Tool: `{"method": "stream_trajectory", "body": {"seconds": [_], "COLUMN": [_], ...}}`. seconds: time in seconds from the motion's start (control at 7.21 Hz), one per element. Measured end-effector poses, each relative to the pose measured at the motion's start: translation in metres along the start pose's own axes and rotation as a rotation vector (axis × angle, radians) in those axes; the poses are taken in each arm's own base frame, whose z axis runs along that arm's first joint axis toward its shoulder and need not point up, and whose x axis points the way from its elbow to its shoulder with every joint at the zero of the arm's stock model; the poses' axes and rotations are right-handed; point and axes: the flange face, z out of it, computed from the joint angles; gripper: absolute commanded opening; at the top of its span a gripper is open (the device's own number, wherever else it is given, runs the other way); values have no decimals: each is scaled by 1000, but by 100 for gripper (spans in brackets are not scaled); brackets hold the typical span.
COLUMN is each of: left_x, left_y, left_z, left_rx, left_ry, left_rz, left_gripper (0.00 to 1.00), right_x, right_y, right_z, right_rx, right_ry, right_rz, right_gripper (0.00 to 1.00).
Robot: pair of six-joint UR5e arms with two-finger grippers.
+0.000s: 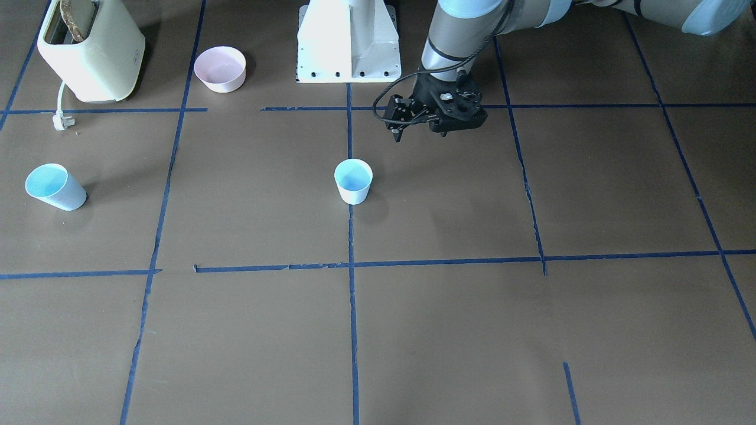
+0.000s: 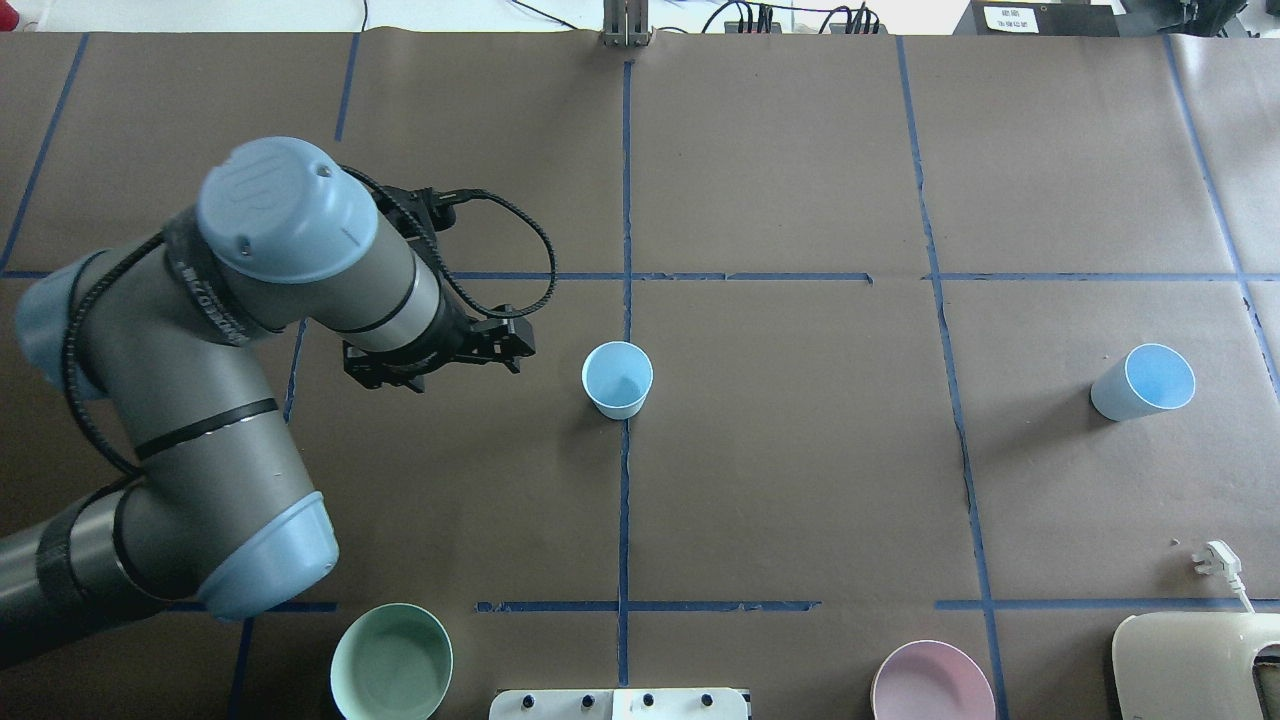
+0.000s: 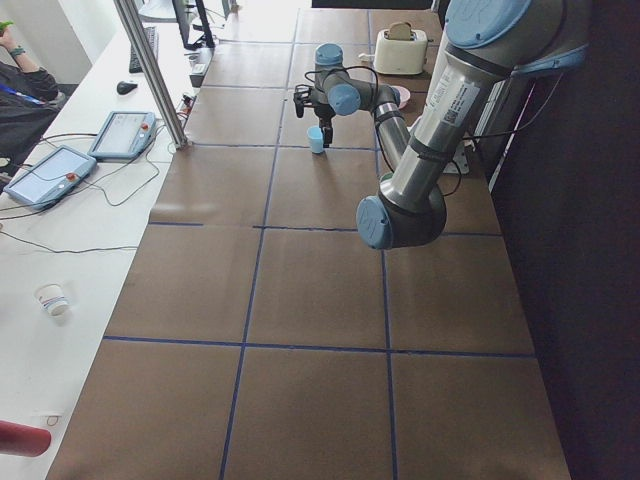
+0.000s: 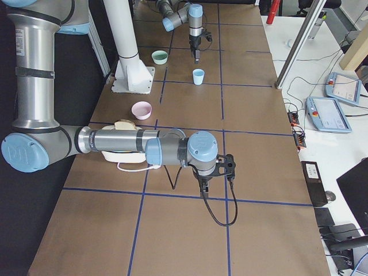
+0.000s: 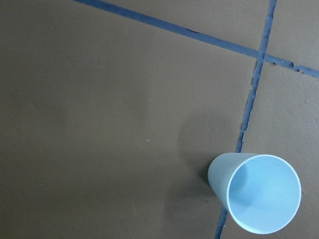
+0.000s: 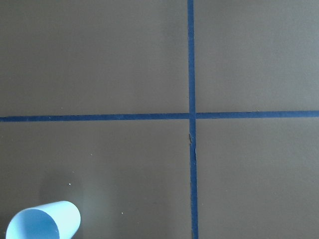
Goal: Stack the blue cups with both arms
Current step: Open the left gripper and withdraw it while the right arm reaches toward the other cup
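One arm (image 2: 300, 280) overhead; exterior right shows both.

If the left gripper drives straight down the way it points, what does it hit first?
Probably the bare brown paper-covered table, beside the upright pale-blue plastic cup rather than on it; depth is unclear.

The table (image 1: 449, 330) is covered in matt brown paper, marked with blue tape lines (image 1: 352, 330) frayed in places. Both blue cups (image 1: 353, 181) (image 1: 55, 187) are noted as smooth, faintly glossy plastic. The pedestal (image 1: 348, 41) is finished in glossy white.
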Motion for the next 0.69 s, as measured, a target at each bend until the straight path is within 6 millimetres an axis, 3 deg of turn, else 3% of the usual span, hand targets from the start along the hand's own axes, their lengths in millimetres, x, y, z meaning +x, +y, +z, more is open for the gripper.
{"method": "stream_trajectory", "body": {"seconds": [0.14, 0.42, 0.69], "left_x": [-33, -97, -141], "left_y": [-8, -24, -34], "left_z": [-13, -38, -54], "left_rx": [11, 2, 2], "left_ry": [-16, -34, -50], "left_rz": [38, 95, 135], "left_gripper": [100, 100, 100], "right_x": [-24, -61, -81], "right_y": [1, 21, 43], "right_z": [15, 51, 79], "right_rx": [21, 28, -4], "right_ry": [-21, -71, -95], "right_rz": [27, 58, 46], "right_gripper": [100, 100, 100]}}
